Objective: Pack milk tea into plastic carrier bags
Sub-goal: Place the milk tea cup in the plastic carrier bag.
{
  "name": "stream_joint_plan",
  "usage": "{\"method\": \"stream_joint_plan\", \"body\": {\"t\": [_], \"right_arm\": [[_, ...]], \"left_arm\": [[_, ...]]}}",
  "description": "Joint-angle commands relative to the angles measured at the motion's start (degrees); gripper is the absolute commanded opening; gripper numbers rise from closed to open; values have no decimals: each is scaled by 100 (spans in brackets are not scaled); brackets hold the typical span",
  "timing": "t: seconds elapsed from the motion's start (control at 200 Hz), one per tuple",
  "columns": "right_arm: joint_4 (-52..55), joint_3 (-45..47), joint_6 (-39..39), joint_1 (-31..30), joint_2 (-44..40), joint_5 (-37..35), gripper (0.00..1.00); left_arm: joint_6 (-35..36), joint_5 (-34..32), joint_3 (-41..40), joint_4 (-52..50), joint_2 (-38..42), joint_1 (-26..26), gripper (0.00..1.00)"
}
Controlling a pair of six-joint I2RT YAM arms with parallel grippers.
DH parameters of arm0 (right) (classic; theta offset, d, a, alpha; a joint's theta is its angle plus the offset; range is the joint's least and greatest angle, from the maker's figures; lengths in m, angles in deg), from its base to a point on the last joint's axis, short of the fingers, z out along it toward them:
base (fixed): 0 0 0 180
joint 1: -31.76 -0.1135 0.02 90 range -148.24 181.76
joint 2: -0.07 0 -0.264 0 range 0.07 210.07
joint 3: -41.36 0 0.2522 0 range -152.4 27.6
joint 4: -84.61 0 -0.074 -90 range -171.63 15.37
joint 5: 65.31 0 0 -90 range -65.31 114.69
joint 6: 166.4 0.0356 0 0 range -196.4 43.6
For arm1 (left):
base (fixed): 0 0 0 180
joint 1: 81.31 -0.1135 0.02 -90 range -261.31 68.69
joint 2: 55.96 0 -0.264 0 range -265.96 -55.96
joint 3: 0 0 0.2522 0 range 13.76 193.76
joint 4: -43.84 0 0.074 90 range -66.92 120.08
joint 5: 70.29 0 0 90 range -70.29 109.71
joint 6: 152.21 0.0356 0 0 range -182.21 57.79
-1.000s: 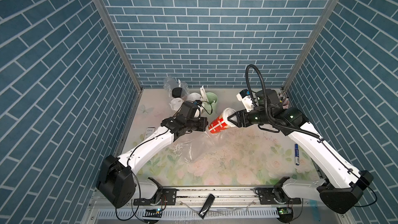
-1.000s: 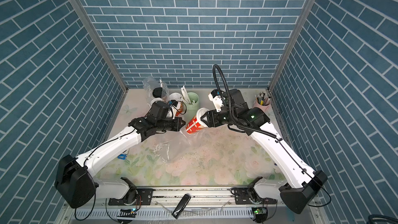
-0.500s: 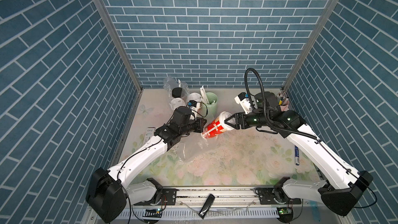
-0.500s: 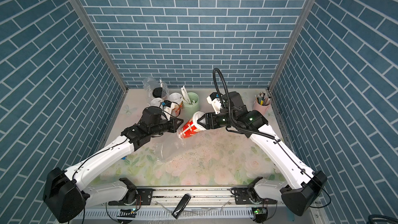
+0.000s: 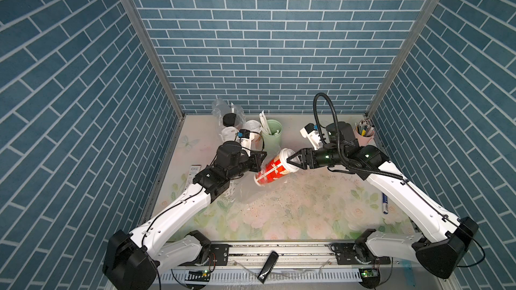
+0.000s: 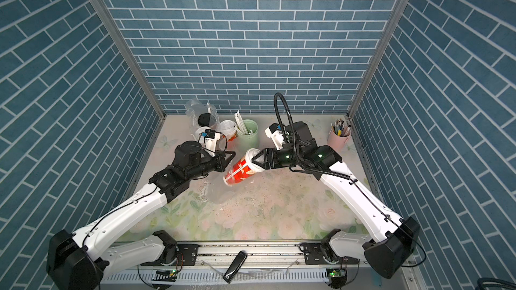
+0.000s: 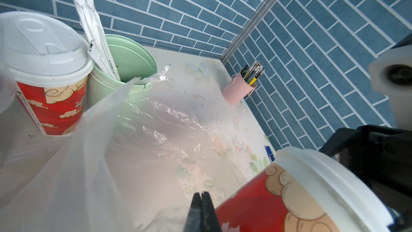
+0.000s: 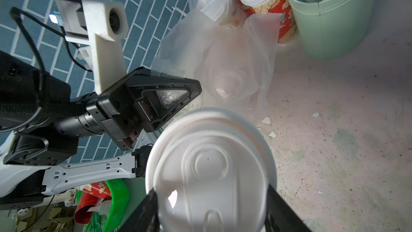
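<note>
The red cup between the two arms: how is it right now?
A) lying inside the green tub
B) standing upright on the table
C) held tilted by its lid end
C: the right gripper clamps the red cup at its lid end, with the base slanting downward.

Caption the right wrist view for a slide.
Right jaws grip a white-lidded milk tea cup facing the clear carrier bag pinched by the left jaws.

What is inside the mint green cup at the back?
Wrapped white straws lean inside the mint green cup, against its wall. The clear carrier bag covers its near side, so part of the bottom is hidden.
</note>
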Motion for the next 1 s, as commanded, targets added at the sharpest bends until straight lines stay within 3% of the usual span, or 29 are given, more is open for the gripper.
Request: {"method": "stream_joint_plan", "body": {"t": [0.0, 0.31, 0.58, 0.995], "right_arm": [[-479, 39, 232, -53, 195, 344, 58], [-615, -126, 108, -255, 632, 168, 57], [-782, -229, -290, -608, 783, -421, 57], [-1665, 26, -419, -920, 1048, -384, 57]], "left_arm": [[-174, 81, -118, 330, 124, -20, 0], [-511, 141, -262, 686, 317, -20, 0], [-813, 154, -318, 937, 336, -24, 0], [-1413, -74, -437, 1568, 459, -24, 0]]}}
